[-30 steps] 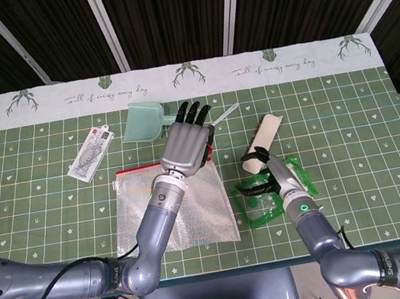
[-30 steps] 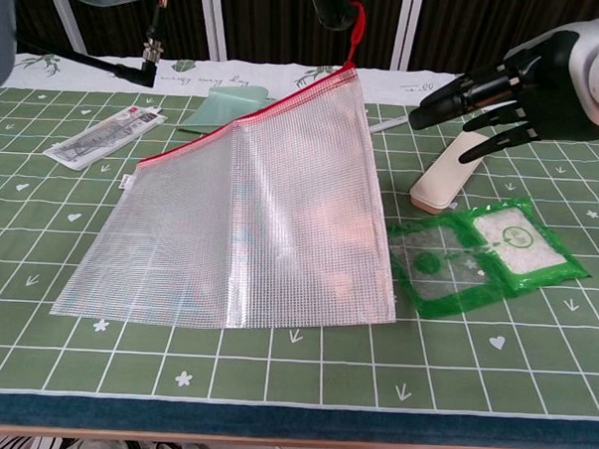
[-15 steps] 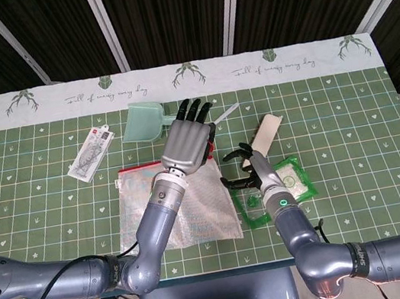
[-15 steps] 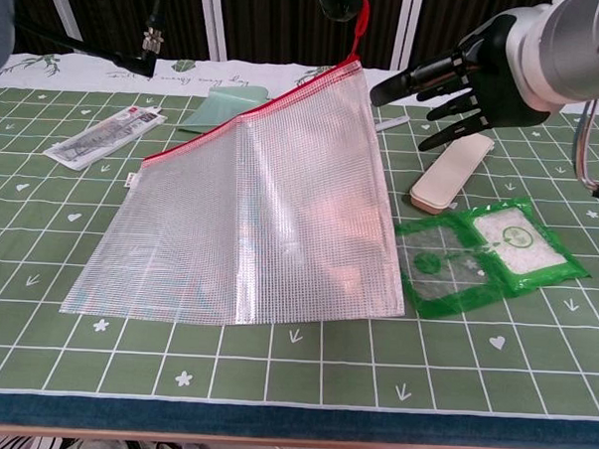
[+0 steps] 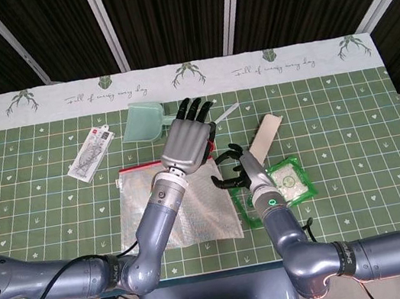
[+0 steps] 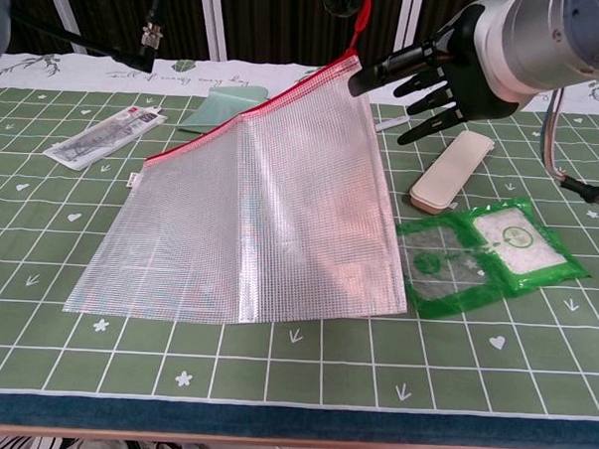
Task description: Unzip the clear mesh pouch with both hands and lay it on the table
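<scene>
L hand (image 5: 187,140) pinches mesh pouch (image 6: 270,213) by its red-zip corner, lifted w/ lower edge on tabletop (image 6: 532,364). R hand (image 6: 440,77) just beside that corner, fingers spread, holding nothing.

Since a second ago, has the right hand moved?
Yes. In the chest view the right hand has moved left, off the cream case, toward the raised corner of the mesh pouch.
</scene>
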Controlling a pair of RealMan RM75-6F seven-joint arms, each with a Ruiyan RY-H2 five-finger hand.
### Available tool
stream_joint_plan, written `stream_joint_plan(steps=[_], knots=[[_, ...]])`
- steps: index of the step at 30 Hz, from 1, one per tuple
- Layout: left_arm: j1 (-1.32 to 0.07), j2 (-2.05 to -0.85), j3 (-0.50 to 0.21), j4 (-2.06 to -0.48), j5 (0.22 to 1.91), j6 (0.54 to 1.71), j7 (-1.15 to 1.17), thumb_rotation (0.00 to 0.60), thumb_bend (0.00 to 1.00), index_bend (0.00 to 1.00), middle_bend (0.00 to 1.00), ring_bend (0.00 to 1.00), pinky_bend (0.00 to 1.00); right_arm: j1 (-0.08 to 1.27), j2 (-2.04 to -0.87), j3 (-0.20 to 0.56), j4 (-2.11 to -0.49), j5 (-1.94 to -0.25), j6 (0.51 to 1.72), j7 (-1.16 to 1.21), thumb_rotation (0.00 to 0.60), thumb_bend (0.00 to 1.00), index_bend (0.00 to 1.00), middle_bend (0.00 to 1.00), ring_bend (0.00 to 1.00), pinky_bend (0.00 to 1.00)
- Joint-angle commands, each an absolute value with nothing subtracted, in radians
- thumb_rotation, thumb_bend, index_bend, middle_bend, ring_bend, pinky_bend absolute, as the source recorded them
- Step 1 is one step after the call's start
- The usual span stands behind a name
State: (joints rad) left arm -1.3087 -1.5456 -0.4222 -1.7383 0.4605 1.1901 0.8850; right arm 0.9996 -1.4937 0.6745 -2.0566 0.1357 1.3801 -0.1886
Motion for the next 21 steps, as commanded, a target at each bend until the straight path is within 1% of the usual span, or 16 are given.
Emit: stream_joint_plan(steps=[1,21], knots=[[-1.311,-1.545,-0.419,-1.74,0.46,1.192,0.884,0.6,0.51,0.61,0.11,0.0,0.0,0.998,-1.499,0.682,-2.055,0.139,1.383,-0.187,0.6,0.41,0.44,0.07,0.0,0.21],[-1.318,-1.521,-0.406,-1.766,0.457,1.2,0.867,0.6,0.51,0.61,0.11,0.0,0.0,1.032,-1.562,0.736,-1.981,0.14,1.42,-0.227,0.6,0.42,0.56,0.14,0.0,0.21]])
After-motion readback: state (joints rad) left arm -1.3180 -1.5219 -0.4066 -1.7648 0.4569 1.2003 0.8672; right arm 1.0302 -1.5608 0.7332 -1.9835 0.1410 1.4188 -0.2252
